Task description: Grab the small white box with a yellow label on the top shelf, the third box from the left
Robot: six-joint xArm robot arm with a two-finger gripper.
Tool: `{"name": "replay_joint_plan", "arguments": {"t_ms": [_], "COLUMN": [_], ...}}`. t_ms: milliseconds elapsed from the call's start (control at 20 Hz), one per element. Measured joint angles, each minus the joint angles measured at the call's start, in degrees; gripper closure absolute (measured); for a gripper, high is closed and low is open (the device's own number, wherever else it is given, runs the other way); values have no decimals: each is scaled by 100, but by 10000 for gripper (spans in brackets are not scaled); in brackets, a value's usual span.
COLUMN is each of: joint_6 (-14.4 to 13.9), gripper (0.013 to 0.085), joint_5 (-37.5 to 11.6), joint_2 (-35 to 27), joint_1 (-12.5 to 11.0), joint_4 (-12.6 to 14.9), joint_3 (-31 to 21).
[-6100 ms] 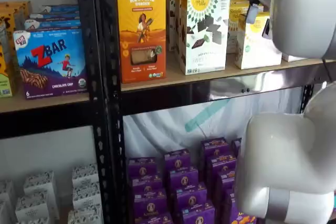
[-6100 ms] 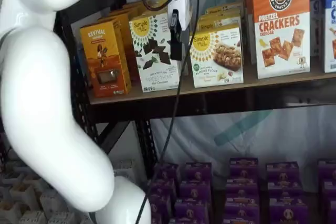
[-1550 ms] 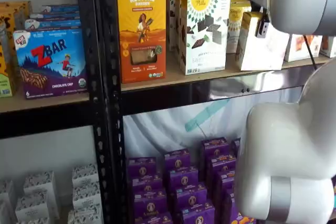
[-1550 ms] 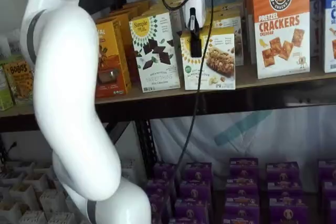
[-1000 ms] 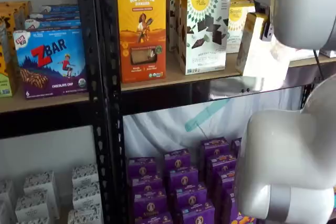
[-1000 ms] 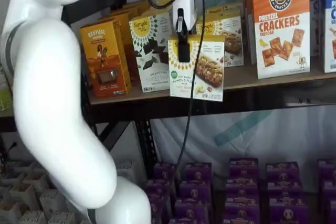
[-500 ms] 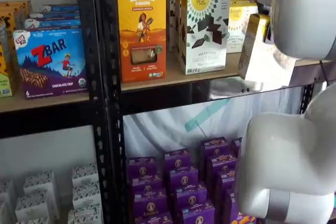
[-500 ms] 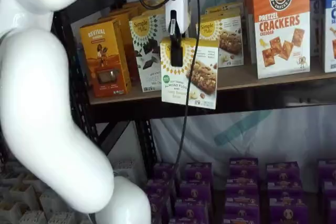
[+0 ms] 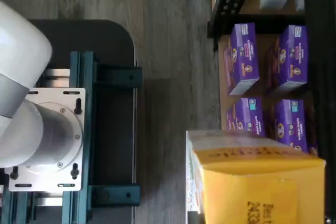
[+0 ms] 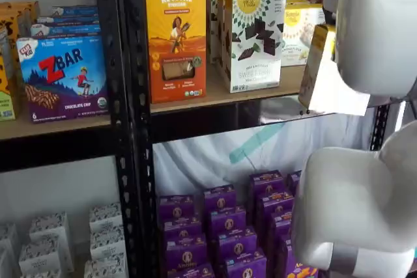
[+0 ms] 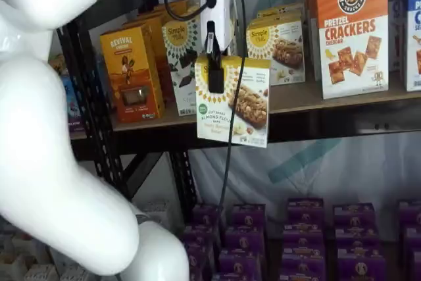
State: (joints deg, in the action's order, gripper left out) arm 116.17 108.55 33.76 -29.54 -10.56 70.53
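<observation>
The small white box (image 11: 238, 103), with a round yellow logo and a tan food picture, hangs tilted in the air in front of the top shelf (image 11: 329, 97), clear of the board. My gripper (image 11: 216, 81) is shut on its top edge, with one black finger showing on its front face. In a shelf view the box (image 10: 322, 73) shows its yellow side panel, partly behind my white arm. In the wrist view its yellow top panel (image 9: 260, 187) fills the corner near the purple boxes.
On the top shelf stand a tall white chocolate-pattern box (image 11: 183, 51), an orange box (image 11: 129, 70), another small white box (image 11: 277, 44) and a crackers box (image 11: 352, 31). Purple boxes (image 11: 302, 235) fill the shelf below. My white arm (image 11: 52, 136) covers the left.
The gripper has pulled the small white box off the top shelf, outward and lower. The box now hangs free in front of the rail, and the box behind it stands uncovered.
</observation>
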Motion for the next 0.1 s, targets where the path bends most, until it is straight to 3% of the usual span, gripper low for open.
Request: {"name": "replay_joint_plan", "arguments": {"t_ms": [100], "joint_6": [26], "gripper": [650], "joint_5": [15], "joint_2": [46], "joint_1": [-29], "joint_4": [-8], "joint_3": [-47]}}
